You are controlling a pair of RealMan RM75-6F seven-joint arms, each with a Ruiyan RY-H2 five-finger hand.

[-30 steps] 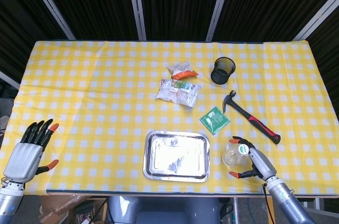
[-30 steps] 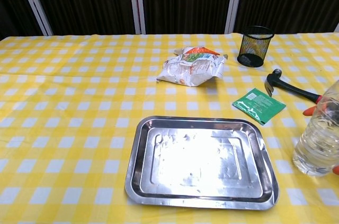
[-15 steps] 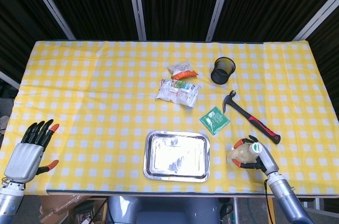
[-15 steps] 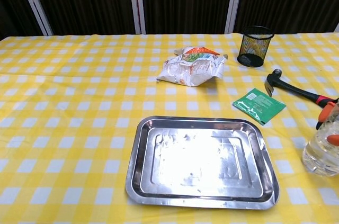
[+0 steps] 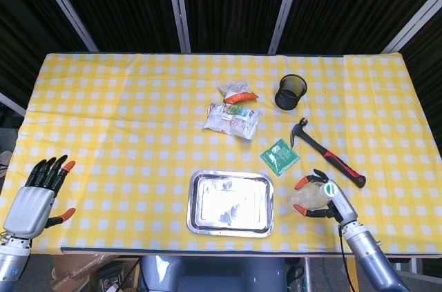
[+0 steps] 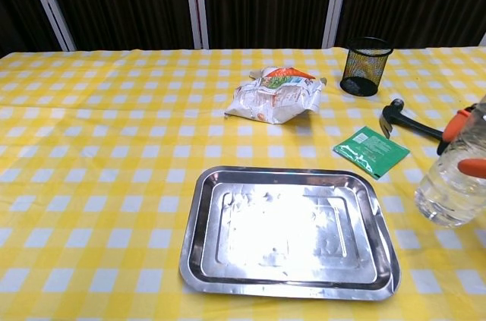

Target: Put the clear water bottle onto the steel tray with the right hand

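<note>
My right hand (image 5: pixel 324 199) grips the clear water bottle (image 5: pixel 309 196), which has a green cap and tilts away from the tray. In the chest view the clear water bottle (image 6: pixel 454 177) hangs a little above the cloth at the right edge, with orange fingertips (image 6: pixel 458 118) wrapped round it. The steel tray (image 5: pixel 231 203) lies bare near the front edge, just left of the bottle; the steel tray (image 6: pixel 288 231) fills the lower middle of the chest view. My left hand (image 5: pixel 36 202) rests off the table's front left corner, fingers spread, holding nothing.
A hammer (image 5: pixel 327 152) with a red and black handle lies behind the bottle. A green packet (image 5: pixel 280 156), a black mesh cup (image 5: pixel 291 92) and crumpled snack bags (image 5: pixel 233 114) sit further back on the yellow checked cloth.
My right hand has closed round the bottle, lifted it slightly and carried it left toward the tray. The left hand has stayed still.
</note>
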